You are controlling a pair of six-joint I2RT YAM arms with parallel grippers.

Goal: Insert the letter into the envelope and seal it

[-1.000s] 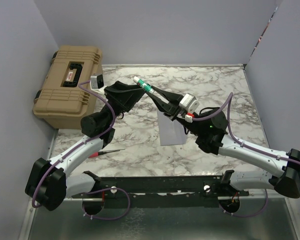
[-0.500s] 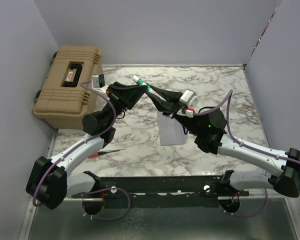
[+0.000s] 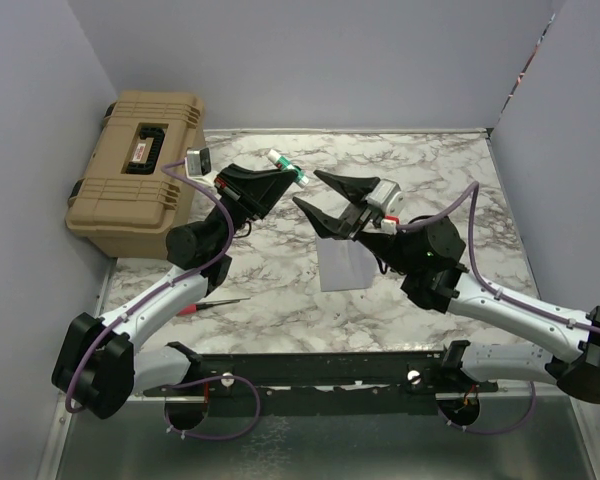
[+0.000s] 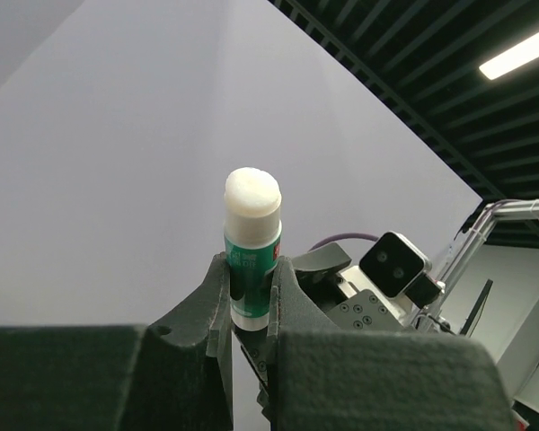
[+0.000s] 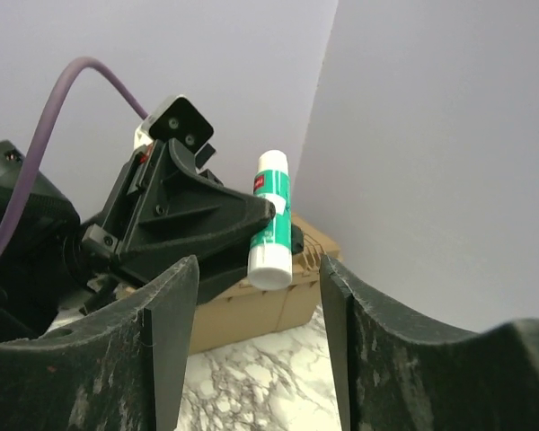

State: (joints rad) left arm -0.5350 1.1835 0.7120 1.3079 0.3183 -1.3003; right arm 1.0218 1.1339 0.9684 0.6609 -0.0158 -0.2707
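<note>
Left hand [image 3: 286, 176], seen from the top camera, is raised above the desk [image 3: 435, 165] and pinches a green-and-white glue stick [image 3: 287, 168] between its fingers. The right hand [image 3: 309, 190] faces it from just beside, fingers spread wide with nothing between them. Under the right hand, the envelope [image 3: 345, 268] lies flat on the desk near its middle, touched by neither hand. A tan case [image 3: 140, 170] sits at the far left, and a red-handled tool [image 3: 202, 306] lies on the desk beside the left arm.

From the left wrist, the left hand [image 4: 250, 280] clamps the lower part of the glue stick [image 4: 251, 232], which stands upright with its white end on top, in front of the plain wall.

From the right wrist, the right hand [image 5: 259, 265] is parted, both fingers apart from the glue stick [image 5: 271, 229]. The left hand [image 5: 268, 214] grips the stick at its green band. Behind them are the tan case [image 5: 251, 314] and the desk [image 5: 251, 400].
</note>
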